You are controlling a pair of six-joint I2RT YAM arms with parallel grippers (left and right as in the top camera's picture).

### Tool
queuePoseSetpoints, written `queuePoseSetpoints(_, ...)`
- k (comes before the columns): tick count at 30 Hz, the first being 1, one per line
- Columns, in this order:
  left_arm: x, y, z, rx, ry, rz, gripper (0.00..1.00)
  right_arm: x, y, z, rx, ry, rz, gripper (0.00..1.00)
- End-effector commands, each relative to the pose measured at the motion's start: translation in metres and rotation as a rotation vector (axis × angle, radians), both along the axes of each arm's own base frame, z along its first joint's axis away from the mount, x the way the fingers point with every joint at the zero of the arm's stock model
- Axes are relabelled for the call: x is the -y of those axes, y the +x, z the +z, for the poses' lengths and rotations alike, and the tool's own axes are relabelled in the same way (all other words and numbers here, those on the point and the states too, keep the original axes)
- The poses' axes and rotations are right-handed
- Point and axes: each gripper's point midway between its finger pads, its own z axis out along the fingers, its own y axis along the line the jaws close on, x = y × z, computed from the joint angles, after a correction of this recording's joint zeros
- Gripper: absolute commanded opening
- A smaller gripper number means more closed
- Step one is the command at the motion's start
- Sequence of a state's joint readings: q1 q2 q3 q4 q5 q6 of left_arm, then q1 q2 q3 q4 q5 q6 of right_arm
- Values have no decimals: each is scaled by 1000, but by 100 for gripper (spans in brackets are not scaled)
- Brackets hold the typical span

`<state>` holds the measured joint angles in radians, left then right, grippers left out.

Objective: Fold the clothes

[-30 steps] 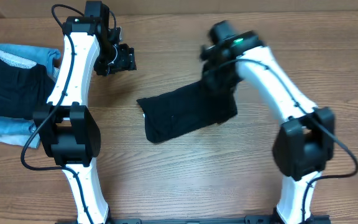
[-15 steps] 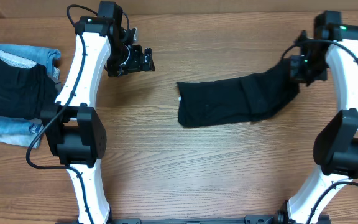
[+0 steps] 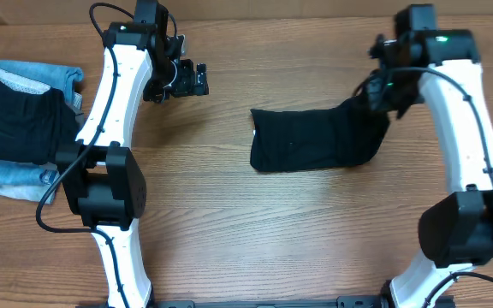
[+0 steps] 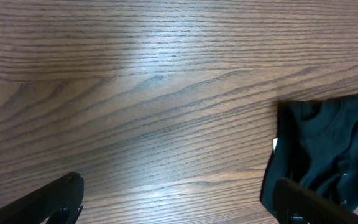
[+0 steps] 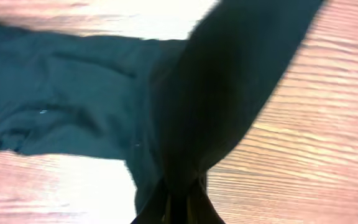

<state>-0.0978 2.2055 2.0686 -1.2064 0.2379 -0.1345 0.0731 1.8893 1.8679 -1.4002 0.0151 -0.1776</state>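
The black T-shirt (image 3: 315, 141) lies folded as a long band in the middle of the table, with a small white tag at its left edge. My right gripper (image 3: 382, 92) is shut on the shirt's right end and holds it lifted off the table; in the right wrist view the cloth (image 5: 216, 93) hangs from my pinched fingers (image 5: 178, 208). My left gripper (image 3: 191, 81) is open and empty above bare wood at the upper left, well left of the shirt. The left wrist view shows the shirt's left edge (image 4: 328, 149) beside my right finger.
A pile of light-blue denim (image 3: 28, 77) and a dark folded garment (image 3: 11, 124) sits at the table's left edge. The wooden table (image 3: 255, 231) extends in front of the shirt.
My right gripper swung the shirt from the centre out to the right, then came back left and inward with the end still held. The left arm shifted only slightly.
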Motion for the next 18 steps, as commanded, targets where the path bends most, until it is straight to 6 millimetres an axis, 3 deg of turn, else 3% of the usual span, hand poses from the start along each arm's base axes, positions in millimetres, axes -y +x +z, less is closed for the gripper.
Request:
queuePoseSetpoints(1, -2, 0, -1, 3, 14, -6, 100, -41, -4, 15, 52, -47, 99, 4)
queuePoseSetpoints(6, -2, 0, -1, 2, 14, -6, 100, -105, -17, 5, 56, -45, 256, 4)
queuePoseSetpoints(11, -2, -3, -2, -9, 15, -6, 100, -135, -22, -43, 41, -44, 329, 4)
queuePoseSetpoints(18, -6, -2, -2, -6, 37, 0, 100, -174, -28, -66, 30, 30, 406, 4)
